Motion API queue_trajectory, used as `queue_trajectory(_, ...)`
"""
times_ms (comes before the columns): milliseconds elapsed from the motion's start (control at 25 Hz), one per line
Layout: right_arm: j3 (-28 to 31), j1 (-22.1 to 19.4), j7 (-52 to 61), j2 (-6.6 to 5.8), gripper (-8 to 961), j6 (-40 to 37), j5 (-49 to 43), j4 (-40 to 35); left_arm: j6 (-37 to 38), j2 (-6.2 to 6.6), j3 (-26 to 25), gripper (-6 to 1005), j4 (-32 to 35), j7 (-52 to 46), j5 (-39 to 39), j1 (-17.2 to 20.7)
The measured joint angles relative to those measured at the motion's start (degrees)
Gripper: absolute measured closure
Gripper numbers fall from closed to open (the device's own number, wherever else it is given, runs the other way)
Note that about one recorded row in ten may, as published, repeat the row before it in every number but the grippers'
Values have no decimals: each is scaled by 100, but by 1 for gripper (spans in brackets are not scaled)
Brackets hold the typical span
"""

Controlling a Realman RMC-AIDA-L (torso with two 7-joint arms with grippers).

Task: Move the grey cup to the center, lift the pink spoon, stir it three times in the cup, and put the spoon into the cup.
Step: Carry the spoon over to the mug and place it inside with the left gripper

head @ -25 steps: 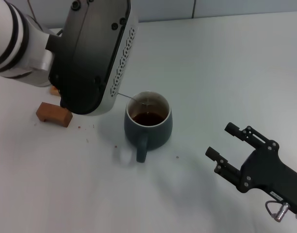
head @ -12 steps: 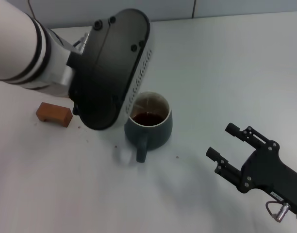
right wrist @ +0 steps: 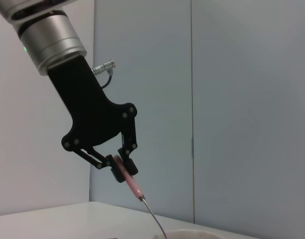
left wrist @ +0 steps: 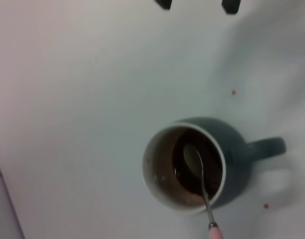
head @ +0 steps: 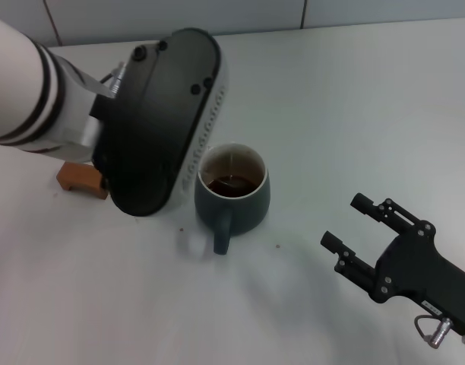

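Note:
The grey cup (head: 232, 196) stands mid-table with dark liquid inside and its handle towards me; it also shows in the left wrist view (left wrist: 192, 164). My left gripper (right wrist: 122, 168) is shut on the pink spoon (right wrist: 130, 181) by its pink handle, above the cup. The spoon (left wrist: 200, 172) slants down with its metal bowl in the liquid. In the head view my left arm hides the gripper. My right gripper (head: 344, 220) is open and empty above the table at the near right of the cup.
A brown block (head: 74, 181) lies left of the cup, partly behind my left arm. Small crumbs (head: 277, 245) dot the white table near the cup. A tiled wall runs along the far edge.
My left arm moved down a little over the cup, moving the spoon inside the cup. The cup and the right arm have not moved.

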Motion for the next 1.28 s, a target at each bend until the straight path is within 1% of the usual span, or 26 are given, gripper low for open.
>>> queue_trajectory(280,0,18,0,6,275,11,-4,0,-199,-1,-84,873,-47,56,-14,11)
queue_trajectory(560,0,19,0,5,275,6,-4,0,-416,-19,52,874,-85,59,-87,-18)
queue_trajectory(840,0,34,1,5,275,12,-4,-1,-376,-12,172,874,-65,52,-104,118)
queue_trajectory(960,-3,36,2,5,275,12,-4,-1,-334,-5,125,873,-48,61,-66,174)
queue_trajectory(1120,-9,37,4,5,275,12,-4,-1,-235,5,-21,873,-42,61,-53,179)
queue_trajectory(1280,-9,37,4,5,275,12,-7,0,-290,11,-105,874,-48,80,-52,160)
